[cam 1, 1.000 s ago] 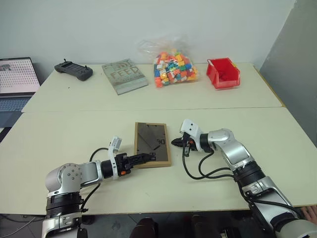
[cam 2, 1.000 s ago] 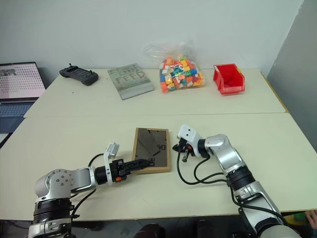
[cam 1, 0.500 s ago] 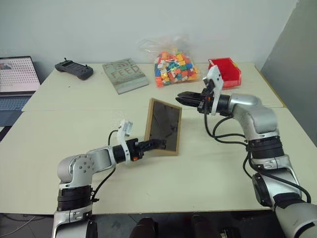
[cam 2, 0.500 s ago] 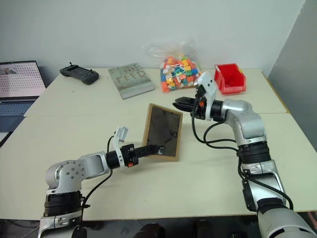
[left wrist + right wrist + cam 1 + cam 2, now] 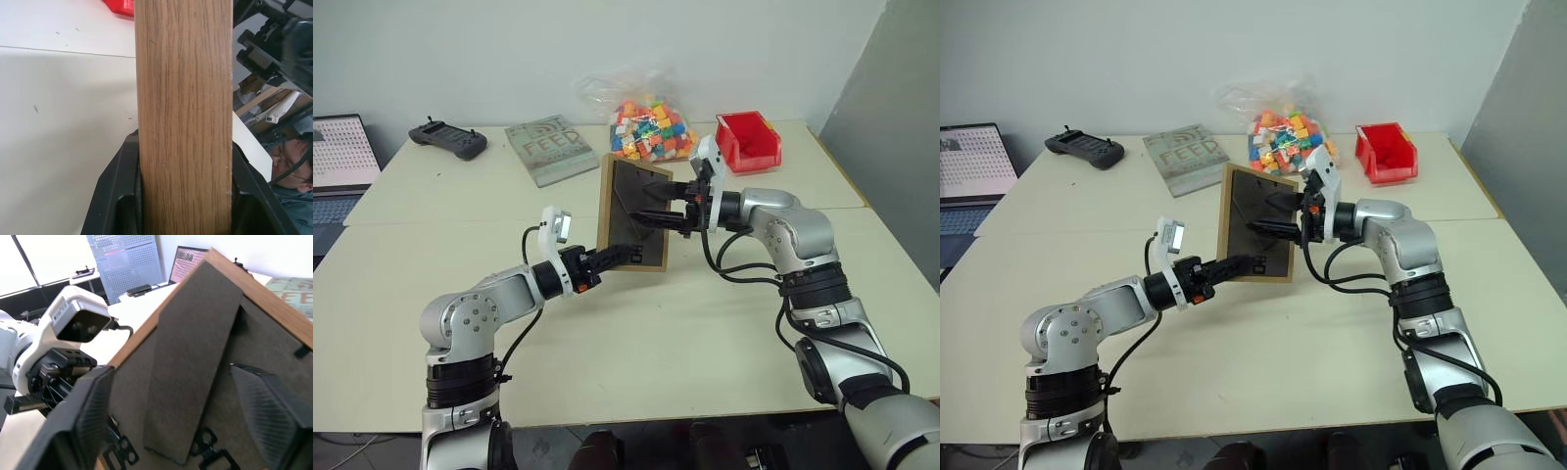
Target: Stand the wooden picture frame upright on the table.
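The left claw (image 5: pixel 1234 263) is clamped on the left edge of the wooden picture frame (image 5: pixel 1255 223), carrying it in the air above the surface (image 5: pixel 1263 362), tipped close to upright with its dark grey back turned toward the right claw (image 5: pixel 1278 214). That right claw has its two fingers spread wide, one on either side of the fold-out easel stand (image 5: pixel 193 367) on the frame's back; whether they touch it I cannot tell.

As I judge it, the task is about halfway: the frame is raised and turned, but the stand lies flat against the back and the frame has not been set down. Left to do: swing the stand out, lower the frame onto the surface, let go.

The head views give the overall layout, both arms meeting at the frame. The left wrist view shows the wood edge pinched between the black fingers (image 5: pixel 120 196), which confirms the grip. The right wrist view shows the folded stand and the back's small clips.
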`<act>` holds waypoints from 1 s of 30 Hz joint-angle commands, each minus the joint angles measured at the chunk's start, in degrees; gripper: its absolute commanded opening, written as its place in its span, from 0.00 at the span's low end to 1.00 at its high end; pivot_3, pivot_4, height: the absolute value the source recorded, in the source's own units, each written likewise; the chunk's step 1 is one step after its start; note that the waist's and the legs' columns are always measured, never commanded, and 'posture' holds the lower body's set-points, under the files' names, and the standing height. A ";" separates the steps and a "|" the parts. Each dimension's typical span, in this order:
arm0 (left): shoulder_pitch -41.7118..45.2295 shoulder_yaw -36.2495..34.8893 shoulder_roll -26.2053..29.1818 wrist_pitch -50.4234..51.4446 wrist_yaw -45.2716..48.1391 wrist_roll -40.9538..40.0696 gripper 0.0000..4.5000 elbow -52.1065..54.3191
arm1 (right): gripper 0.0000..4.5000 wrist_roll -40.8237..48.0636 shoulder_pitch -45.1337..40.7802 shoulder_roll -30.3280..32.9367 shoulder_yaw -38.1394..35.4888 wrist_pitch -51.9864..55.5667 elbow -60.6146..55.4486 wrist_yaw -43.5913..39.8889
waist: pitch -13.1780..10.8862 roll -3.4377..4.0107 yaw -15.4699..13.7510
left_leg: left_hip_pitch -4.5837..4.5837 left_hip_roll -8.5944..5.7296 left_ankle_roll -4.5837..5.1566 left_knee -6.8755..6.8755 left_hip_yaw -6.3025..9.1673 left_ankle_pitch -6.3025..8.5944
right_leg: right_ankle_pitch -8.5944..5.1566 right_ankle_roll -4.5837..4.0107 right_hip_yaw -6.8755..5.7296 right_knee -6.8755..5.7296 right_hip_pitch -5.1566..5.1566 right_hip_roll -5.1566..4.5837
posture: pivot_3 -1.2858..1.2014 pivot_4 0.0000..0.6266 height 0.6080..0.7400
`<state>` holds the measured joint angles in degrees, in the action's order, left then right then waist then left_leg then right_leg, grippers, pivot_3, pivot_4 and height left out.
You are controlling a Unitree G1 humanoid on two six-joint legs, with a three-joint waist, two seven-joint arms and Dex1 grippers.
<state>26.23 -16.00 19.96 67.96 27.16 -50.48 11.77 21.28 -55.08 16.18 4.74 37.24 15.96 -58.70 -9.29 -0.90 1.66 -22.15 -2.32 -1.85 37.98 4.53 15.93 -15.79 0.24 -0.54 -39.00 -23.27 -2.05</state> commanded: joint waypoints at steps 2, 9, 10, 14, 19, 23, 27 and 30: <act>-0.01 -2.46 -0.44 -0.84 -0.39 -5.06 0.29 4.72 | 1.00 8.65 0.55 1.67 -0.74 8.80 -11.71 -4.21 | -0.02 0.00 -0.08 | -0.06 0.00 0.00 0.00 0.02 0.00 | 0.00 0.00 -0.01 0.01 -0.02 0.00 | 0.52 0.24 1.00; 0.72 -9.80 -1.53 3.63 -8.53 -17.12 0.29 3.04 | 1.00 13.83 4.58 7.70 -2.38 14.78 -19.28 -4.98 | -0.02 0.00 -0.13 | -0.11 0.00 0.15 0.03 0.06 0.09 | 0.00 0.00 -0.04 0.02 -0.03 -0.01 | 0.52 0.24 1.00; 0.57 -10.24 -1.00 5.21 -9.88 -19.50 0.29 2.83 | 1.00 13.99 4.83 8.53 -2.95 14.78 -19.39 -4.71 | -0.03 -0.02 -0.11 | -0.11 0.00 0.15 0.04 0.06 0.09 | 0.00 0.00 -0.04 0.01 -0.03 -0.01 | 0.52 0.24 1.00; -1.90 -8.99 3.71 10.62 -20.80 -38.48 0.29 -2.47 | 1.00 5.92 6.37 11.77 -4.68 1.24 -16.41 -0.56 | -0.03 -0.02 -0.04 | -0.11 0.01 0.15 0.04 0.06 0.09 | 0.00 0.00 -0.04 -0.01 -0.04 0.00 | 0.52 0.24 1.00; -6.00 -2.63 11.20 3.73 -32.56 -62.16 0.29 -5.39 | 1.00 -15.74 12.08 16.61 0.46 -45.16 -6.26 4.32 | -0.07 -0.14 -0.08 | -0.10 0.00 0.11 0.04 0.04 0.07 | -0.02 0.04 -0.01 0.00 -0.05 -0.02 | 0.52 0.24 1.00; -5.29 -2.50 8.43 2.11 -32.58 -62.52 0.29 -5.79 | 1.00 -37.61 11.52 18.85 5.39 -84.54 7.88 21.43 | -0.08 -0.14 -0.18 | -0.04 -0.04 -0.03 0.10 -0.08 -0.02 | -0.01 0.06 0.04 -0.07 -0.03 -0.03 | 0.52 0.24 1.00; -5.39 -1.27 7.62 1.96 -31.81 -62.52 0.29 -4.02 | 1.00 -53.91 8.41 16.41 7.93 -98.73 15.56 39.91 | -0.10 -0.19 0.09 | 0.04 0.00 -0.08 0.09 -0.14 -0.05 | -0.02 0.06 0.07 -0.06 0.01 0.02 | 0.52 0.24 1.00; -6.61 -0.04 6.97 1.45 -31.29 -62.52 0.29 -2.13 | 1.00 -62.29 5.31 13.35 8.71 -100.15 17.10 52.01 | -0.10 -0.19 0.36 | 0.15 0.05 -0.15 0.04 -0.23 -0.09 | -0.02 0.05 0.24 -0.08 0.00 0.11 | 0.52 0.24 1.00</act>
<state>19.98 -16.25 27.27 70.51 -5.62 -110.56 5.86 -35.77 -46.00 30.98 13.65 -60.77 33.45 -15.97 -9.39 -1.09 2.02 -21.99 -2.25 -2.02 38.00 4.30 15.83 -15.82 0.28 -0.30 -39.08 -23.26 -1.91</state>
